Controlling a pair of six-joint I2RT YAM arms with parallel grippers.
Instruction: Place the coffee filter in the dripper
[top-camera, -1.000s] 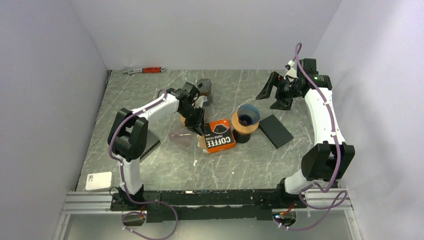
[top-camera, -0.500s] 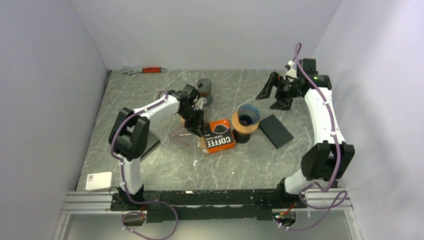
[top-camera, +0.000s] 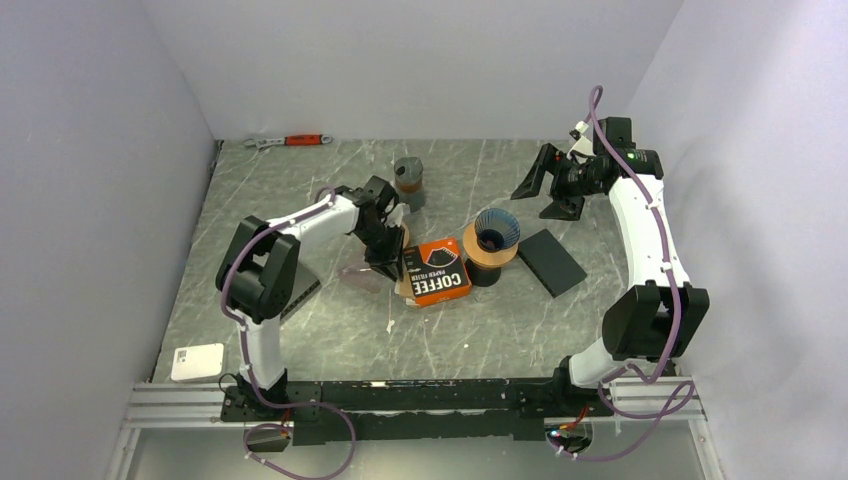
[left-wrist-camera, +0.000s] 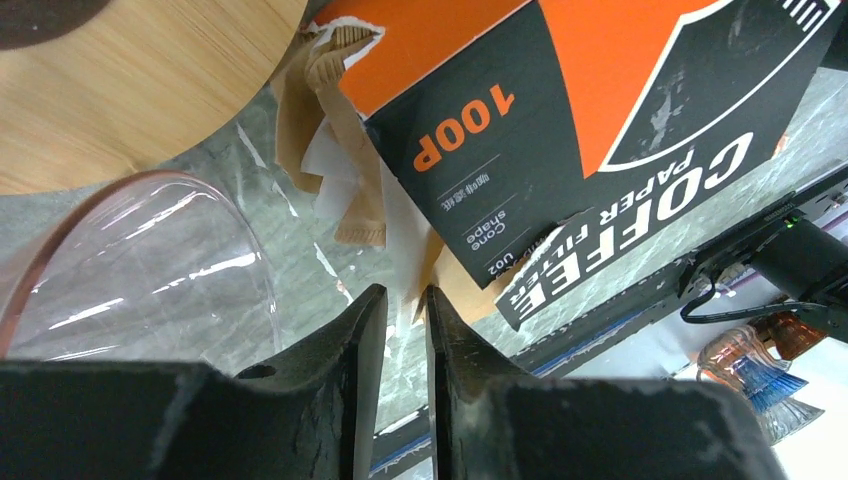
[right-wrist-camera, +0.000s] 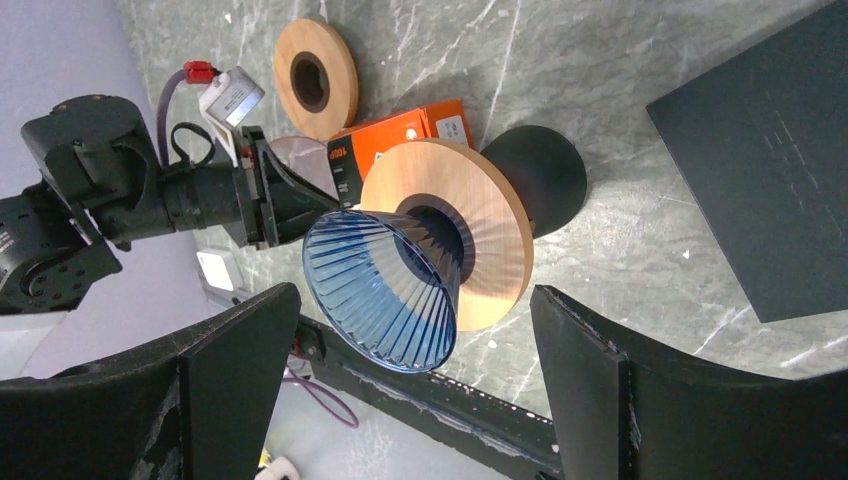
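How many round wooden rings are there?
2. One wooden ring holds the blue dripper on the black stand. The other ring lies flat on the table beside the orange filter box. The left arm might hide more.

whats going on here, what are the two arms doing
The left gripper is down at the torn-open end of the orange filter box, jaws nearly closed at a paper filter sticking out; whether they grip it is unclear. The right gripper hangs open, facing the blue dripper on its wooden stand, holding nothing. The dripper has no filter yet.
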